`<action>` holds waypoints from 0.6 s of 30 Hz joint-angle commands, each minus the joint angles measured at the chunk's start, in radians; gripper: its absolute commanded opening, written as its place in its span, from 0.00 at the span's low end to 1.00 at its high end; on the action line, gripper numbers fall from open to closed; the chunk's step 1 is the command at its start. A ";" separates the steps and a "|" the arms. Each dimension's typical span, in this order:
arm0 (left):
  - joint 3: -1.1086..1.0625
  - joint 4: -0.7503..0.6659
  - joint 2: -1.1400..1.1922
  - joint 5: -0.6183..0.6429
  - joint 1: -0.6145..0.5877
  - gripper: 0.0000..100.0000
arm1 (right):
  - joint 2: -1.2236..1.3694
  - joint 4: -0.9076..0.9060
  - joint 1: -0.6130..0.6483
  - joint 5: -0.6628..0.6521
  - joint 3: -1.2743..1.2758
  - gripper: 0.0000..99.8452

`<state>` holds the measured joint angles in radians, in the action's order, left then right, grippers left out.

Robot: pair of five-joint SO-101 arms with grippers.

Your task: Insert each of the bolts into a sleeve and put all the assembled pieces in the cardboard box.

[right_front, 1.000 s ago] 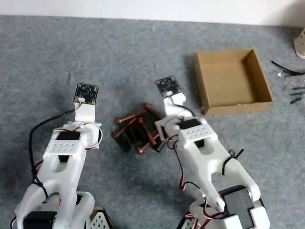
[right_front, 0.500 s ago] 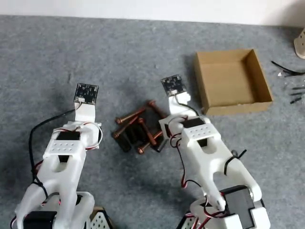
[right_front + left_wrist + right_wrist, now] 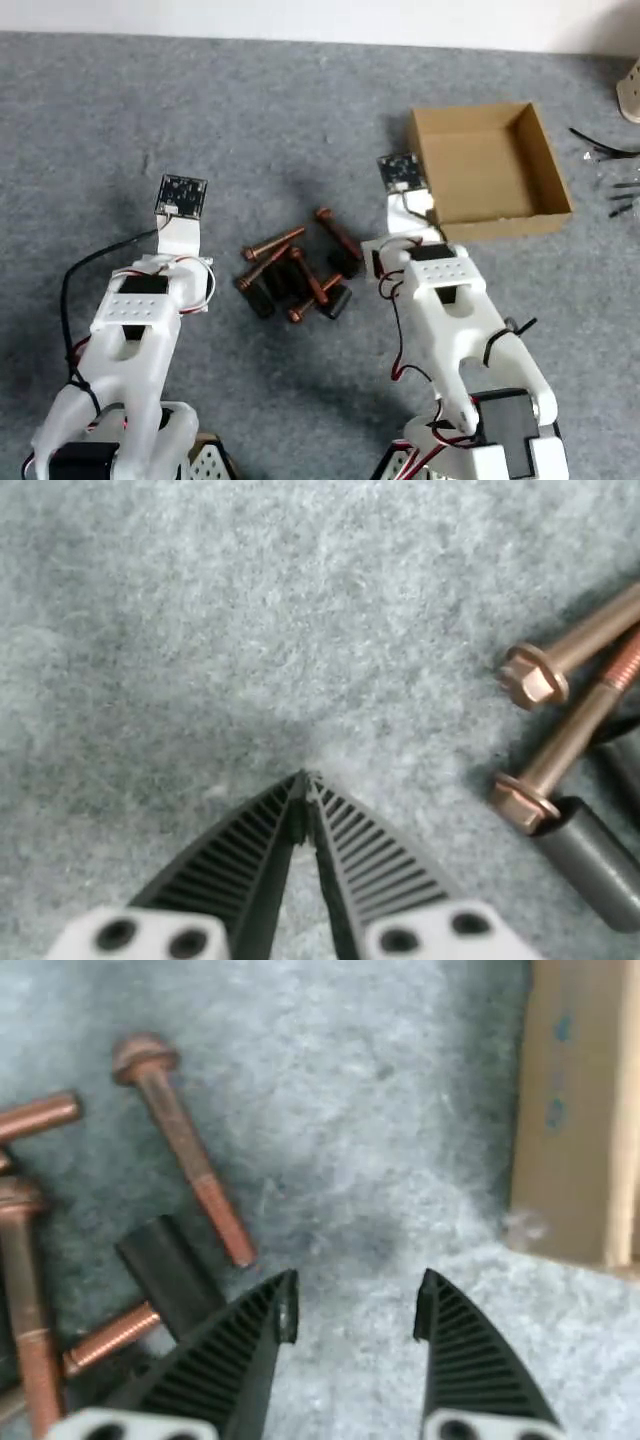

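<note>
Bolt [image 3: 338, 238] diag., head far end

I can read no words, numbers or signs. The cardboard box [image 3: 585, 1160], at two o'clock from the bolts [image 3: 275, 242], bears small blue marks [image 3: 554, 1115] too blurred to read.

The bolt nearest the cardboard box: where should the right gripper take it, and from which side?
Probably mid-shank, from straight above, the right gripper closing across it. The bolt lies flat, both flanks clear there; its tip ends beside a sleeve, likely too crowded.
</note>
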<state>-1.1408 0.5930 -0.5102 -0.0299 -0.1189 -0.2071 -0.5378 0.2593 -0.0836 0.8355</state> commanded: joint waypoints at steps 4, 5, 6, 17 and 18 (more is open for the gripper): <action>0.042 -0.021 -0.001 0.008 -0.008 0.01 | -0.015 -0.005 0.102 0.017 -0.010 0.18; 0.042 -0.021 -0.001 0.008 -0.007 0.01 | -0.015 -0.005 0.116 0.015 -0.010 0.18; 0.042 -0.021 -0.001 0.008 -0.007 0.01 | -0.015 -0.005 0.127 -0.003 -0.010 0.18; 0.042 -0.021 -0.001 0.008 -0.007 0.01 | -0.004 -0.002 0.243 -0.095 -0.013 0.18; 0.042 -0.021 0.001 0.008 -0.007 0.01 | -0.002 -0.002 0.243 -0.095 -0.013 0.18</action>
<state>-1.1408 0.5930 -0.5102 -0.0299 -0.1189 -0.2071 -0.5378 0.4895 -0.1619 0.8355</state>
